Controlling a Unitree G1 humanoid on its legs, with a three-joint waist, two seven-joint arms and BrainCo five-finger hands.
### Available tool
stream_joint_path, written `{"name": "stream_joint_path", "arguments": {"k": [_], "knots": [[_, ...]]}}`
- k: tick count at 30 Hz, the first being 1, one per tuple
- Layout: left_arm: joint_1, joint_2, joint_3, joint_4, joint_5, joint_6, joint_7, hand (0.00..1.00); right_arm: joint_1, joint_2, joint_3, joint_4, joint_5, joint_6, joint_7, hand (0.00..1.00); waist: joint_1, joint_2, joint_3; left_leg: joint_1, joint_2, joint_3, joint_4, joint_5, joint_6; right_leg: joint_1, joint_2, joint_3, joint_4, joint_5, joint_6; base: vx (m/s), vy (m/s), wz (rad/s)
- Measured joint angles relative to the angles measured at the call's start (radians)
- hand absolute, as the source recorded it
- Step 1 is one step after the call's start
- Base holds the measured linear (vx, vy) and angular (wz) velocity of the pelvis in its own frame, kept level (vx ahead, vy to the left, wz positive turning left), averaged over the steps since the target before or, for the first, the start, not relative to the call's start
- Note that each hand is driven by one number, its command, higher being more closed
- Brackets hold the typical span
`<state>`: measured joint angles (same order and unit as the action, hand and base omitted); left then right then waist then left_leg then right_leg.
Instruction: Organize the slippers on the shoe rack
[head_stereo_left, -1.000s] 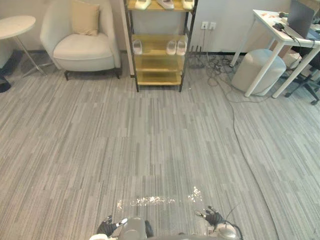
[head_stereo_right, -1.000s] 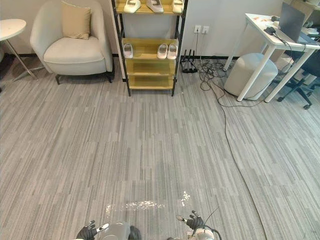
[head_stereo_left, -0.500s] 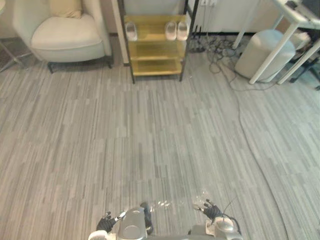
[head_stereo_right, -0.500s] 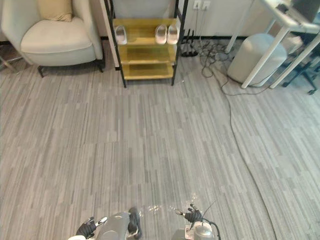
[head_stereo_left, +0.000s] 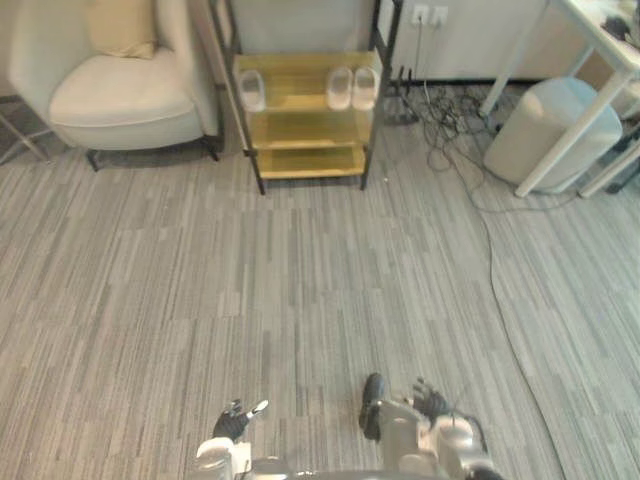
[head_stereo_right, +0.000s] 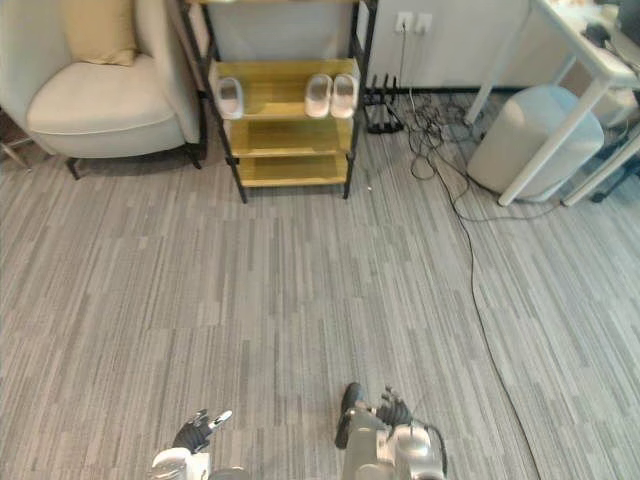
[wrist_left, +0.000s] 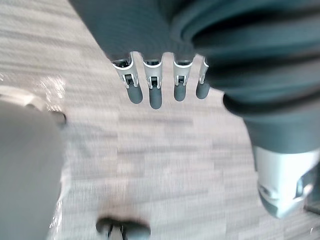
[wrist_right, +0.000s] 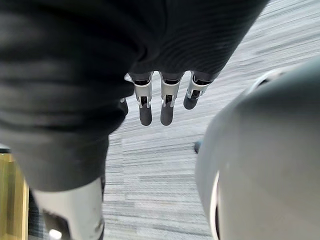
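Both my hands sit low at the bottom edge of the head views, well apart from everything else. My left hand (head_stereo_left: 232, 424) is at the bottom, left of centre. In its wrist view the fingers (wrist_left: 152, 92) hang straight and relaxed over the grey striped carpet (head_stereo_left: 300, 280), not curled, with nothing in them. My right hand (head_stereo_left: 431, 403) is at the bottom, right of centre. Its fingers (wrist_right: 166, 107) are also straight and loose, spread a bit, and hold nothing, again with carpet past them. The shoe rack (head_stereo_left: 305, 130) stands far off at the top centre of the frame, against the wall. It has a black frame and yellow wooden shelves. The slippers are on the rack's highest shelf that I can see whole. One pale slipper (head_stereo_left: 252, 90) lies at the shelf's left end, and a pair of pale slippers (head_stereo_left: 352, 88) lies side by side at the right end, touching or nearly so. I can't tell if their toes point in or out. A cream armchair (head_stereo_left: 110, 95) with a beige cushion (head_stereo_left: 120, 25) fills the upper left, just beside the rack's left post. To the right of the rack a tangle of cables (head_stereo_left: 450, 115) lies on the floor under the wall sockets (head_stereo_left: 430, 15), and one cable runs down the right side of the carpet. A pale round stool (head_stereo_left: 555, 125) is at the upper right, tucked under a white counter (head_stereo_right: 578, 45) with slanted legs.
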<state>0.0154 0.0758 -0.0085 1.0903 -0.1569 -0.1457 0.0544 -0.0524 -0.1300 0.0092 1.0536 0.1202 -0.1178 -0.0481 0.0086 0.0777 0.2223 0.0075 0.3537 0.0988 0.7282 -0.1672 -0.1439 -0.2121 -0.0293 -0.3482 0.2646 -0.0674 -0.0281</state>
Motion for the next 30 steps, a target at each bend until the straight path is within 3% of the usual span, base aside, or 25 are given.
{"name": "stream_joint_path", "arguments": {"k": [2, 3, 5, 7, 9, 10, 11, 12, 13, 14, 16, 18, 19, 20, 23, 24, 26, 29, 30], "knots": [[-0.004, 0.000, 0.014, -0.005, 0.000, -0.004, -0.001, 0.00, 0.018, 0.000, -0.001, 0.013, 0.009, 0.000, -0.004, 0.00, 0.002, -0.006, 0.010, -0.088, 0.029, 0.008, 0.216, -0.025, -0.027, 0.113, 0.034, -0.002, -0.082, -0.011, -0.013, 0.51, -0.187, 0.06], [-0.004, 0.006, 0.024, -0.019, -0.003, -0.004, 0.000, 0.00, 0.013, 0.003, -0.005, 0.025, 0.012, 0.001, -0.008, 0.00, 0.004, -0.015, 0.014, -0.145, 0.016, 0.044, 0.286, -0.067, -0.009, 0.182, 0.040, 0.003, -0.131, -0.013, -0.021, 0.41, -0.106, 0.09], [-0.004, 0.008, 0.027, -0.041, -0.005, -0.006, 0.000, 0.00, 0.021, 0.004, -0.005, 0.029, 0.012, 0.001, -0.012, 0.00, 0.013, -0.025, 0.016, -0.229, -0.015, 0.104, 0.241, -0.108, 0.017, 0.242, 0.039, 0.004, -0.173, -0.021, -0.022, 0.40, -0.067, 0.01], [-0.013, 0.005, 0.029, -0.062, -0.005, -0.016, 0.000, 0.00, 0.017, 0.012, -0.007, 0.029, 0.012, 0.001, -0.013, 0.00, 0.042, -0.029, 0.020, -0.298, -0.076, 0.141, 0.013, -0.124, 0.029, 0.282, 0.025, 0.017, -0.196, -0.021, -0.006, 0.45, 0.057, -0.29], [-0.027, 0.008, 0.033, -0.071, -0.006, -0.020, 0.001, 0.00, 0.002, 0.027, -0.018, 0.030, 0.014, 0.002, -0.013, 0.00, 0.054, -0.054, 0.035, -0.326, -0.167, 0.119, -0.258, -0.065, 0.037, 0.310, -0.020, 0.029, -0.207, -0.041, 0.026, 0.41, 0.152, -0.21], [-0.024, 0.011, 0.031, -0.077, -0.006, -0.020, 0.002, 0.00, 0.003, 0.029, -0.015, 0.031, 0.014, -0.001, -0.013, 0.00, 0.060, -0.064, 0.037, -0.307, -0.223, 0.076, -0.471, 0.093, 0.027, 0.337, -0.036, 0.039, -0.221, -0.058, 0.058, 0.48, 0.217, -0.30], [-0.018, 0.011, 0.032, -0.075, -0.012, -0.022, 0.003, 0.00, 0.005, 0.034, -0.005, 0.031, 0.014, -0.001, -0.014, 0.00, 0.072, -0.069, 0.032, -0.279, -0.236, 0.073, -0.515, 0.219, 0.057, 0.359, -0.039, 0.061, -0.242, -0.066, 0.080, 0.50, 0.220, -0.31], [-0.021, 0.017, 0.032, -0.075, -0.016, -0.022, 0.002, 0.00, 0.003, 0.049, 0.001, 0.031, 0.014, -0.001, -0.013, 0.00, 0.074, -0.081, 0.027, -0.278, -0.255, 0.071, -0.509, 0.240, 0.087, 0.374, -0.055, 0.068, -0.252, -0.072, 0.090, 0.45, 0.162, -0.17], [-0.030, 0.036, 0.037, -0.076, -0.022, -0.022, 0.000, 0.00, -0.006, 0.074, 0.005, 0.029, 0.013, -0.004, -0.013, 0.00, 0.073, -0.119, 0.028, -0.291, -0.279, 0.075, -0.467, 0.208, 0.112, 0.385, -0.082, 0.069, -0.261, -0.071, 0.100, 0.37, 0.123, 0.07], [-0.036, 0.044, 0.056, -0.076, -0.022, -0.021, -0.001, 0.00, -0.007, 0.082, 0.005, 0.029, 0.009, -0.006, -0.012, 0.00, 0.075, -0.136, 0.030, -0.305, -0.281, 0.083, -0.417, 0.178, 0.132, 0.392, -0.094, 0.068, -0.258, -0.066, 0.108, 0.44, 0.152, 0.10], [-0.036, 0.047, 0.073, -0.075, -0.022, -0.020, 0.000, 0.00, -0.007, 0.085, 0.005, 0.032, 0.008, -0.007, -0.012, 0.00, 0.080, -0.138, 0.028, -0.309, -0.270, 0.083, -0.315, 0.082, 0.147, 0.392, -0.099, 0.080, -0.175, -0.075, 0.135, 0.39, 0.171, -0.08], [-0.036, 0.056, 0.063, -0.054, -0.022, -0.013, 0.000, 0.00, -0.004, 0.090, 0.006, 0.030, 0.006, -0.009, -0.010, 0.00, 0.078, -0.145, 0.022, -0.247, -0.265, 0.104, -0.289, -0.004, 0.150, 0.253, -0.163, 0.109, 0.226, -0.109, 0.207, 0.39, 0.202, -0.23], [-0.036, 0.063, 0.055, -0.052, -0.021, -0.010, 0.000, 0.00, 0.000, 0.091, 0.007, 0.030, 0.005, -0.009, -0.009, 0.00, 0.077, -0.147, 0.021, -0.229, -0.273, 0.104, -0.290, -0.018, 0.151, 0.205, -0.185, 0.110, 0.337, -0.101, 0.232, 0.37, 0.155, -0.01], [-0.035, 0.073, 0.043, -0.044, -0.022, 0.002, 0.001, 0.00, 0.012, 0.089, 0.009, 0.030, 0.005, -0.008, -0.005, 0.00, 0.073, -0.156, 0.016, -0.175, -0.287, 0.104, -0.296, -0.052, 0.163, 0.132, -0.221, 0.096, 0.554, -0.098, 0.239, 0.39, 0.139, 0.09], [-0.020, 0.079, 0.025, -0.037, -0.022, 0.006, 0.003, 0.00, 0.015, 0.085, 0.007, 0.028, 0.005, -0.009, -0.004, 0.00, 0.061, -0.158, 0.015, -0.055, -0.306, 0.090, -0.370, -0.071, 0.175, 0.080, -0.234, 0.006, 0.625, -0.165, 0.157, 0.45, 0.064, 0.21], [-0.017, 0.073, 0.012, -0.038, -0.022, 0.006, 0.003, 0.00, 0.007, 0.084, 0.007, 0.025, 0.005, -0.010, -0.002, 0.00, 0.046, -0.149, 0.014, -0.001, -0.304, 0.077, -0.423, -0.070, 0.175, 0.049, -0.220, -0.064, 0.549, -0.200, 0.111, 0.32, -0.005, 0.24], [-0.023, 0.053, 0.008, -0.038, -0.022, 0.006, 0.003, 0.00, 0.001, 0.069, 0.006, 0.010, 0.005, -0.011, 0.001, 0.00, 0.040, -0.128, 0.025, 0.065, -0.283, 0.061, -0.485, -0.070, 0.174, -0.020, -0.161, -0.094, 0.329, -0.204, 0.079, 0.46, -0.060, 0.33], [-0.030, 0.044, -0.022, -0.037, -0.022, 0.005, 0.003, 0.00, 0.009, 0.042, 0.003, -0.011, 0.005, -0.008, 0.001, 0.00, 0.027, -0.114, 0.034, 0.116, -0.262, 0.025, -0.535, -0.077, 0.152, -0.074, -0.092, -0.043, -0.027, -0.043, 0.084, 0.52, -0.157, 0.60], [-0.018, 0.043, -0.020, -0.038, -0.021, 0.003, 0.002, 0.00, 0.030, 0.044, -0.006, -0.014, 0.008, -0.009, 0.000, 0.00, 0.027, -0.127, 0.028, 0.157, -0.259, 0.022, -0.533, -0.112, 0.083, -0.070, -0.080, 0.011, -0.136, 0.086, 0.078, 0.53, -0.225, 0.65]]}}
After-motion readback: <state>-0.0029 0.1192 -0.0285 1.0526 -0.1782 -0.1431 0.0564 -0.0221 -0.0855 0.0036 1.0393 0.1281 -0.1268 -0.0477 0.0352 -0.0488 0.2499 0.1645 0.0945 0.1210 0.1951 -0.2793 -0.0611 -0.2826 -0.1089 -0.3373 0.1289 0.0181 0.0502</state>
